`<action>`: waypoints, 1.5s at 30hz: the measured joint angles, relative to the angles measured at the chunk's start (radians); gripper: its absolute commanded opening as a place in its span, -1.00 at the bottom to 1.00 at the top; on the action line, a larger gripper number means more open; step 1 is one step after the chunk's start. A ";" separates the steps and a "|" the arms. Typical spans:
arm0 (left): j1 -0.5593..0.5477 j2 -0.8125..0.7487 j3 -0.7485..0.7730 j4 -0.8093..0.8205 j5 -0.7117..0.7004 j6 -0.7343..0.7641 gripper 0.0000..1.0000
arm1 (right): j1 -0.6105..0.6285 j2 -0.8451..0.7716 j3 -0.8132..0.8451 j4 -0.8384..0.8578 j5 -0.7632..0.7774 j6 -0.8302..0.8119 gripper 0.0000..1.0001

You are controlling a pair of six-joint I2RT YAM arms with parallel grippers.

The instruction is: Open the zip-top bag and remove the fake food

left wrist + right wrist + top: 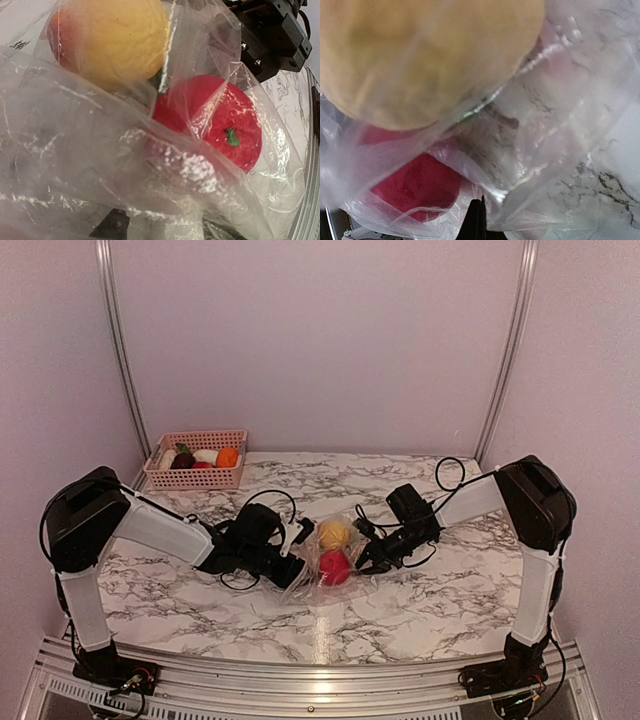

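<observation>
The zip-top bag (322, 575) lies at the table's middle, stretched between my two grippers. Inside it are pieces of fake food: a yellow fruit (334, 533) and a red fruit (335, 567). My left gripper (296, 556) is at the bag's left edge. In the left wrist view the plastic bunches between its dark fingers (112, 227), with the yellow fruit (120, 40) and the red fruit (220, 125) just beyond. My right gripper (367, 556) is at the bag's right edge. In the right wrist view its fingers (477, 220) are pressed together on a fold of the bag (560, 150).
A pink slotted basket (195, 477) stands at the back left, holding white, orange, dark and red toy foods. The table is marble-patterned (420, 610). Aluminium frame posts rise at the back corners, and a rail runs along the near edge.
</observation>
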 measured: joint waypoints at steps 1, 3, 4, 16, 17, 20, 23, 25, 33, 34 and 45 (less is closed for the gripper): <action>0.001 -0.006 -0.008 0.013 0.013 -0.011 0.13 | 0.000 0.000 0.000 0.000 -0.001 0.000 -1.00; 0.001 -0.023 -0.023 0.037 0.044 -0.034 0.21 | 0.000 0.000 0.000 0.000 -0.001 0.000 -1.00; 0.001 -0.033 -0.027 0.050 0.064 -0.047 0.25 | 0.000 0.000 0.000 0.000 -0.002 0.000 -1.00; 0.001 0.006 0.056 0.080 0.126 -0.088 0.71 | 0.029 0.000 0.001 0.000 -0.006 0.002 -1.00; 0.001 0.016 0.069 0.078 0.123 -0.086 0.72 | 0.036 0.000 0.002 0.000 -0.007 0.002 -1.00; 0.000 0.052 0.111 0.067 0.114 -0.076 0.73 | 0.059 0.000 0.006 0.000 -0.011 0.003 -1.00; -0.001 0.084 0.151 0.033 0.112 -0.046 0.73 | 0.064 0.000 0.016 0.000 -0.013 0.006 -1.00; -0.002 0.098 0.166 0.006 0.109 -0.017 0.73 | 0.064 0.000 0.019 0.000 -0.013 0.006 -1.00; -0.006 0.074 0.130 -0.050 0.080 0.064 0.45 | 0.060 0.000 0.013 0.010 -0.012 0.011 -1.00; -0.006 0.059 0.112 -0.051 0.077 0.069 0.40 | 0.055 0.000 0.005 0.017 -0.011 0.015 -1.00; 0.037 -0.148 -0.100 -0.084 0.033 0.073 0.23 | -0.023 -0.027 -0.059 0.041 -0.005 0.032 -1.00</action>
